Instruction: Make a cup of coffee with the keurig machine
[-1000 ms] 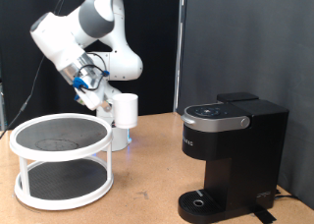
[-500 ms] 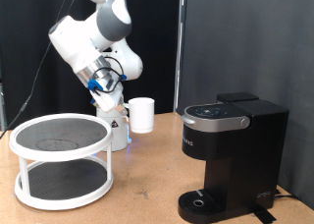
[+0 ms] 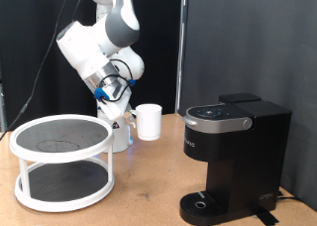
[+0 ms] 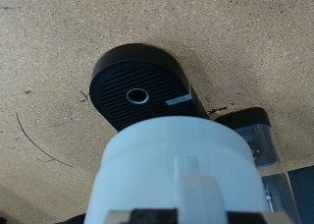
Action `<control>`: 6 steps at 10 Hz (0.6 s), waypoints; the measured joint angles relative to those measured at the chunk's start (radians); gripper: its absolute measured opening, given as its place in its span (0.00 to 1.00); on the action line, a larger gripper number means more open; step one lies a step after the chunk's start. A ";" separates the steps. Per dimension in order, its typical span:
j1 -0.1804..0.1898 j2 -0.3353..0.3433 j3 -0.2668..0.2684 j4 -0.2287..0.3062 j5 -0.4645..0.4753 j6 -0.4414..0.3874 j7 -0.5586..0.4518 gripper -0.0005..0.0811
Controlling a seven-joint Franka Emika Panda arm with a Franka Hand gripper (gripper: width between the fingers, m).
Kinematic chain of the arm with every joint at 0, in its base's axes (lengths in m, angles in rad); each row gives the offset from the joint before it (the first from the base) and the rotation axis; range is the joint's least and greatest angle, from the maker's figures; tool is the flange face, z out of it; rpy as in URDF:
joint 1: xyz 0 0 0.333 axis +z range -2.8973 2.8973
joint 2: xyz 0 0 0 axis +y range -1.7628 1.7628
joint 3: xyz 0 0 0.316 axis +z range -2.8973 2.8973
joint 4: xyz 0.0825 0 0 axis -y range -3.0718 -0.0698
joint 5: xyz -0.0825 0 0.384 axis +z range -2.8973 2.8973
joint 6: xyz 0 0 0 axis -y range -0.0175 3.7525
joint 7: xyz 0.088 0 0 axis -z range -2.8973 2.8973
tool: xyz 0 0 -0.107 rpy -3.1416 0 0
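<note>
Exterior view: my gripper carries the cup in the air beside the keurig machine, jaws pinching its handle side. Open room between them; I'd keep it level. Wrist view: cup hangs short of the machine's drip tray.

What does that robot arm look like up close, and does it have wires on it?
The arm is built of rounded, glossy white shells joined by grey bands at the joints. Near its hand there is a blue fitting with thin cables looping around the wrist. A dark cable runs up behind the arm near the exterior view's top. No lettering can be read at this size.
</note>
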 joint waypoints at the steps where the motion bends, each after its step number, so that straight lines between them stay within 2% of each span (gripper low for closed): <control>1: 0.000 0.000 0.000 0.000 0.000 0.000 0.000 0.10; 4: 0.000 0.021 0.005 -0.010 0.006 0.008 0.006 0.10; 6: 0.001 0.072 0.035 -0.023 0.006 0.072 0.027 0.10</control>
